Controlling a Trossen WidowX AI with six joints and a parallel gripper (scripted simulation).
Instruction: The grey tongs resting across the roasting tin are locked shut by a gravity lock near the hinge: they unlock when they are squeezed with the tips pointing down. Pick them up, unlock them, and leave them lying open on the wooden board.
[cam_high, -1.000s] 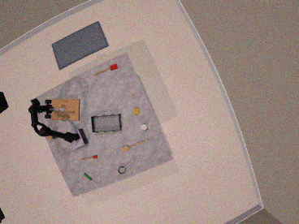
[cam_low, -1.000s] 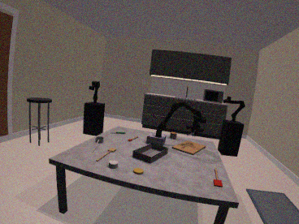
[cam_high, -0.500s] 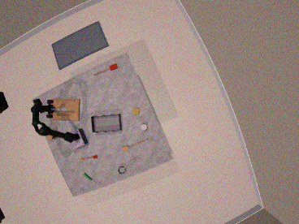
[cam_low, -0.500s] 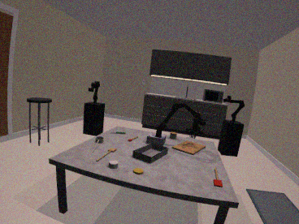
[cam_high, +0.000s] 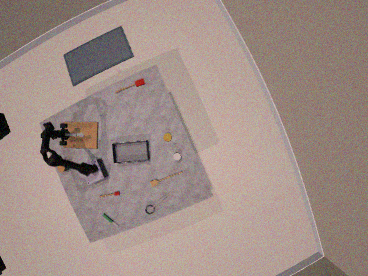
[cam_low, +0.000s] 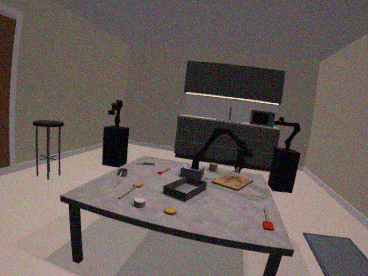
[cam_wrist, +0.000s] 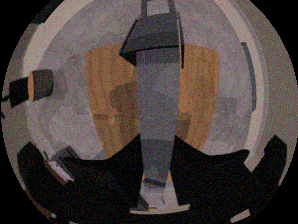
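My gripper (cam_high: 65, 134) (cam_low: 238, 169) (cam_wrist: 154, 132) is shut on the grey tongs (cam_high: 75, 134) (cam_wrist: 157, 95). In the wrist view the tongs run up from between the dark fingers as a broad grey bar, with a dark wider part and a thin loop at the far end. They hang above the wooden board (cam_high: 92, 143) (cam_low: 240, 184) (cam_wrist: 200, 70), whose grain shows on both sides of them. Whether the arms are locked or spread cannot be told. The roasting tin (cam_high: 114, 153) (cam_low: 172, 193) stands beside the board, with no tongs across it.
A small pot (cam_low: 213, 167) (cam_wrist: 44, 85) stands near the board. A yellow disc (cam_high: 167, 136) (cam_low: 170, 211) and a white round piece (cam_high: 177, 156) (cam_low: 139, 203) lie beyond the tin. A red-headed spatula (cam_high: 140, 83) (cam_low: 268, 226) lies near a table corner.
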